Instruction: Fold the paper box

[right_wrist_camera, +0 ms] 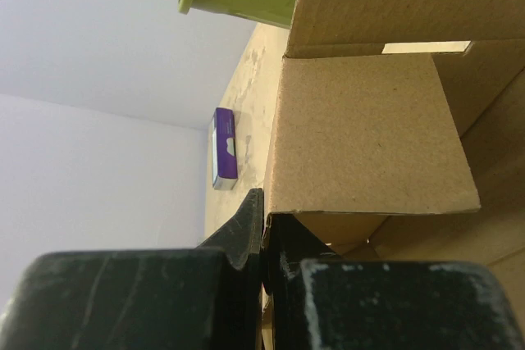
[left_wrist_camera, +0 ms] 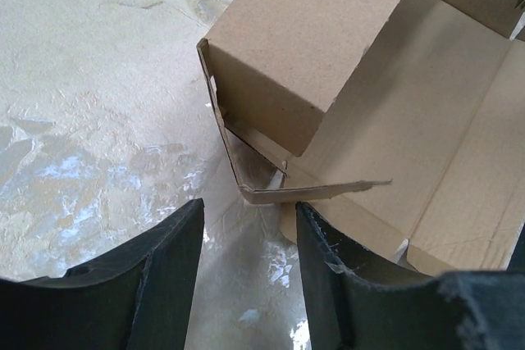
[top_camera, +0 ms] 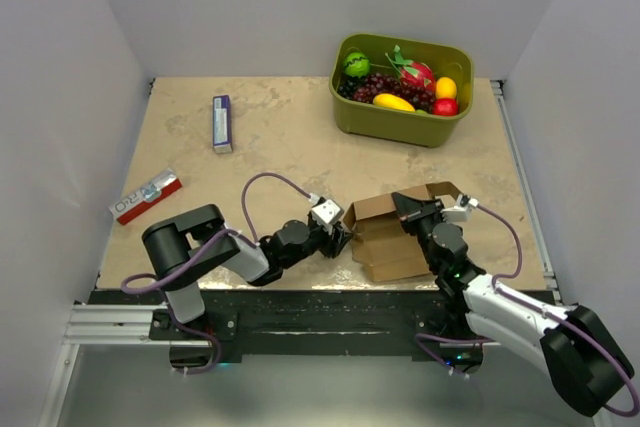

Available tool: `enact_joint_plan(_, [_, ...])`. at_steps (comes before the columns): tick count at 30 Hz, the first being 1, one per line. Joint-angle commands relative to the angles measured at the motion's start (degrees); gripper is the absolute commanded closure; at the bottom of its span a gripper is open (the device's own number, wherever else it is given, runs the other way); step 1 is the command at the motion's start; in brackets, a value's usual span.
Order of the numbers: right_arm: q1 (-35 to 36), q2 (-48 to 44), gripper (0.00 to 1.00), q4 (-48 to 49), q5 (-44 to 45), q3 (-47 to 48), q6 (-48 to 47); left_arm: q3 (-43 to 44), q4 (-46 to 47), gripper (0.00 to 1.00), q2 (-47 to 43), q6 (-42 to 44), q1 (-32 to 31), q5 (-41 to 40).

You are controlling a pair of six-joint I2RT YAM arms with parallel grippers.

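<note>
The paper box [top_camera: 385, 237] is plain brown cardboard, partly folded, lying at the near middle of the table. My right gripper [top_camera: 410, 210] reaches over its far right part and is shut on a thin upright cardboard panel; in the right wrist view the fingertips [right_wrist_camera: 264, 212] pinch that panel's edge under a folded face of the paper box [right_wrist_camera: 369, 129]. My left gripper [top_camera: 343, 237] sits at the box's left corner, open. In the left wrist view the left gripper [left_wrist_camera: 246, 219] holds nothing, and a bent flap [left_wrist_camera: 312, 192] lies just past its tips.
A green bin [top_camera: 390, 122] of toy fruit stands at the back right. A slim purple-and-white box [top_camera: 222, 123] lies at the back left, and a red-and-white box [top_camera: 146, 196] near the left edge. White walls close in the table on three sides.
</note>
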Motion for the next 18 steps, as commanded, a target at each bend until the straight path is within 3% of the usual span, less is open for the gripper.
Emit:
enact_joint_plan(1, [0.32, -0.46, 1.00, -3.22, 3.45, -6.43, -2.32, 1.57, 3.79, 0.46, 0.83, 1.98, -0.15, 0.80])
enact_joint_plan(18, [0.32, 3.58, 1.00, -3.05, 3.89, -6.43, 0.06, 5.88, 4.58, 0.46, 4.87, 0.32, -0.94, 0.46])
